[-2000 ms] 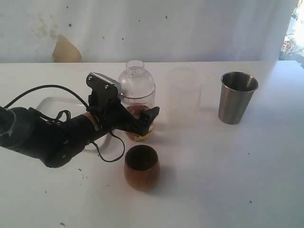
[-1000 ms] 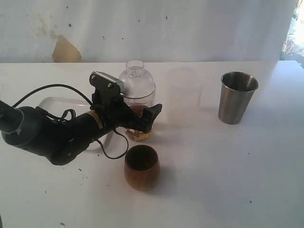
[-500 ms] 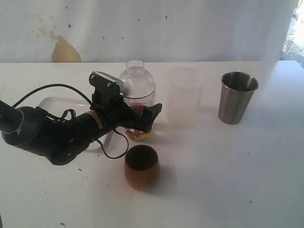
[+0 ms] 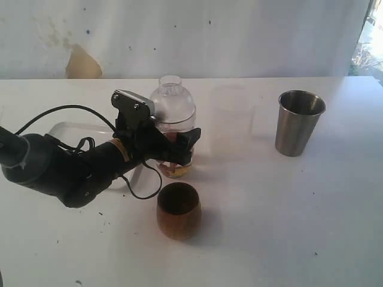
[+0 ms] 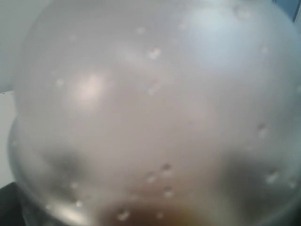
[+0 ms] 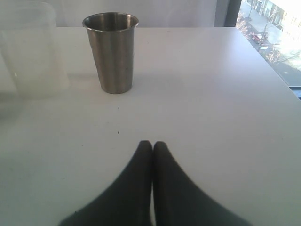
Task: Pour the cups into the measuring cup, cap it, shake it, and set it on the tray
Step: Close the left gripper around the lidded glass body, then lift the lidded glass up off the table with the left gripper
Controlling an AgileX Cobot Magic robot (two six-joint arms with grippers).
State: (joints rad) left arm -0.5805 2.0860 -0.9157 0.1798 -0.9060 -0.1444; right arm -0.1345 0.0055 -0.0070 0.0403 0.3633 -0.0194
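The measuring cup [image 4: 172, 119], clear with a domed cap on top and brownish contents at the bottom, stands mid-table. My left gripper [image 4: 179, 142] reaches in from the left and is shut on it, the front finger [image 4: 190, 139] lying against its wall. The left wrist view is filled by the blurred cap [image 5: 155, 108]. The wooden cup [image 4: 178, 209] stands just in front. The steel tumbler [image 4: 298, 121] [image 6: 112, 52] stands far right. The white tray [image 4: 66, 133] lies behind my left arm. My right gripper [image 6: 152, 143] is shut and empty, well above the table, facing the tumbler.
A frosted translucent cup [image 4: 230, 119] [image 6: 33, 52] stands between the measuring cup and the tumbler. A black cable [image 4: 137, 191] loops from my left arm down beside the wooden cup. A wall runs along the table's far edge.
My left gripper's front finger has drawn in against the measuring cup. The arm, the cups and the right gripper have not moved.
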